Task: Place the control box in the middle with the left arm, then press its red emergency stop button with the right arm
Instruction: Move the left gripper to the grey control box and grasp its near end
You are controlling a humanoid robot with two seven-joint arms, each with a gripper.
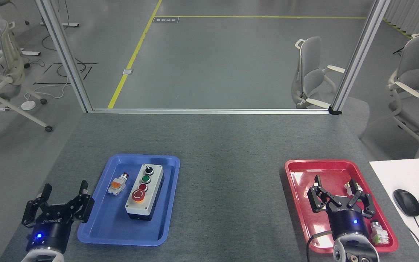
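Your control box (145,191) lies in the blue tray (104,229), just right of and beyond your left end effector (65,190). Its red stop button (138,195) sits at the near end of the row, facing up. A small loose pushbutton (118,184) lies beside the box on its left, between the box and that end effector. Your left end effector hovers off the tray's left edge, fingers apart, holding nothing. The middle (231,174) of the tabletop is bare, between your two arms. Your right end effector (338,183) hangs over the red tray (296,174), fingers apart, with small parts (379,234) beside it.
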